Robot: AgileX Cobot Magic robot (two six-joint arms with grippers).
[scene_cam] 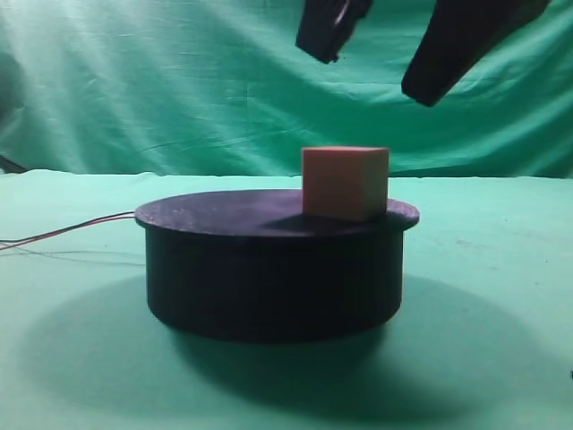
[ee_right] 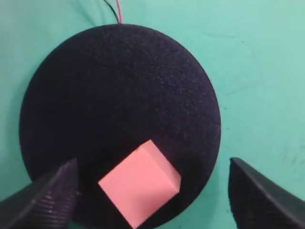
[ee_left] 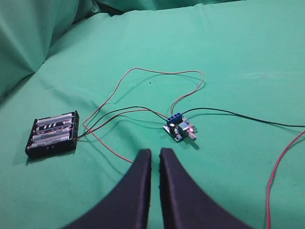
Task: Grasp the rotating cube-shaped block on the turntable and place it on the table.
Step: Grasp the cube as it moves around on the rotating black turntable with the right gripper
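- Exterior high view: the turntable (scene_cam: 273, 269) occupies the centre of the frame, a low black drum with a slightly overhanging flat top, resting on the table (scene_cam: 501, 322), whose green cloth matches the draped backdrop (scene_cam: 134, 81).
- The cube-shaped block (scene_cam: 345, 183) stands on the right part of the turntable's top, close to the rim, one vertical edge turned toward the camera.
- Thin wires (scene_cam: 63, 235) leave the turntable's left side and run toward the left edge of the frame.
- The right gripper (scene_cam: 380, 58) hangs at the upper right of the frame, above the block and clear of it; its two dark fingers are spread wide apart and nothing lies between them.
- Right wrist view: seen from above, the block (ee_right: 139, 190) sits in the lower centre of the frame, near the lower rim of the turntable (ee_right: 119, 95). The finger tips appear in the lower left and lower right corners, one on each side of the block and well apart from it.
- Left wrist view: the left gripper (ee_left: 155, 155) appears at the bottom centre, its two black fingers nearly together with only a narrow slit between them, holding nothing.
- Beyond it on the cloth lie a battery holder (ee_left: 52, 134) at the left and a small circuit board (ee_left: 179, 129) near the centre, joined by red and black leads.
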